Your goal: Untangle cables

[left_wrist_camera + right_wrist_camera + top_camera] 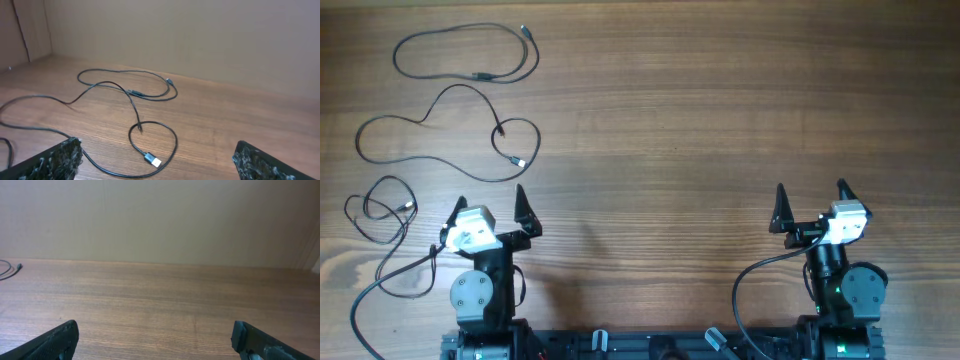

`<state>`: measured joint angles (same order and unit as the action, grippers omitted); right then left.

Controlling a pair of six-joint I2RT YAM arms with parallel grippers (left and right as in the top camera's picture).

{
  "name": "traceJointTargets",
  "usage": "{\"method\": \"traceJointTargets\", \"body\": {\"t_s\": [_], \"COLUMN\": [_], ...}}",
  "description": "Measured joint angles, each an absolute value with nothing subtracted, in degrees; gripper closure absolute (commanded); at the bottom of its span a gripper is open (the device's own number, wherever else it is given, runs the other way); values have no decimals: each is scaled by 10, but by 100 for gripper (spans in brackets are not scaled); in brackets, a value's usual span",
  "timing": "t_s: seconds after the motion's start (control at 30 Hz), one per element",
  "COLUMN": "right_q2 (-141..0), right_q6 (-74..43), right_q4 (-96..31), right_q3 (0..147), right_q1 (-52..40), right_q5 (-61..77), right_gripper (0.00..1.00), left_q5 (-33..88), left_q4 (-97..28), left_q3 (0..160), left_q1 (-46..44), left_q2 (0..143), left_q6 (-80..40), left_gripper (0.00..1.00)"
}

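Three thin black cables lie apart at the table's left. The far cable [470,75] forms a closed loop; it also shows in the left wrist view [150,95]. The middle cable [440,150] snakes to a silver plug [154,161]. The near cable [380,205] is a small loop at the left edge. My left gripper [490,200] is open and empty, just below the middle cable's plug. My right gripper [810,205] is open and empty over bare wood at the right [155,340]. A cable tip [15,267] shows at the right wrist view's left edge.
The wooden table [700,110] spans the view. A thicker black robot cable [380,290] curves beside the left arm base and another [750,275] beside the right base. A beige wall [160,215] stands behind the table.
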<state>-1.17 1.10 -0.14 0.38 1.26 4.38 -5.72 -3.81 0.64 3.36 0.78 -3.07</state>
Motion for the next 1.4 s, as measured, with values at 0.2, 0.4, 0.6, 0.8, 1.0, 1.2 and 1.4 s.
{"method": "traceJointTargets", "body": {"t_s": [0.2, 0.4, 0.6, 0.8, 1.0, 1.2, 1.4], "right_q2": [-12, -12, -12, -12, -12, -12, -12], "right_q6": [11, 11, 11, 11, 11, 11, 11], "right_q4": [-1, -1, -1, -1, -1, -1, -1], "right_q3": [4, 4, 4, 4, 4, 4, 4], "right_q1": [13, 13, 13, 13, 13, 13, 13], "right_q5": [44, 44, 44, 44, 44, 44, 44], "right_gripper": [0, 0, 0, 0, 0, 0, 0], "left_q5": [-41, -31, -16, -16, -16, -16, -16], "left_q4": [-41, -41, -43, -42, -42, -42, -42], "left_q3": [6, 6, 6, 6, 6, 6, 6], "left_q1": [33, 30, 30, 30, 30, 30, 30], "left_q2": [8, 8, 8, 8, 8, 8, 8], "left_q6": [0, 7, 15, 15, 15, 15, 15], "left_gripper": [0, 0, 0, 0, 0, 0, 0]}}
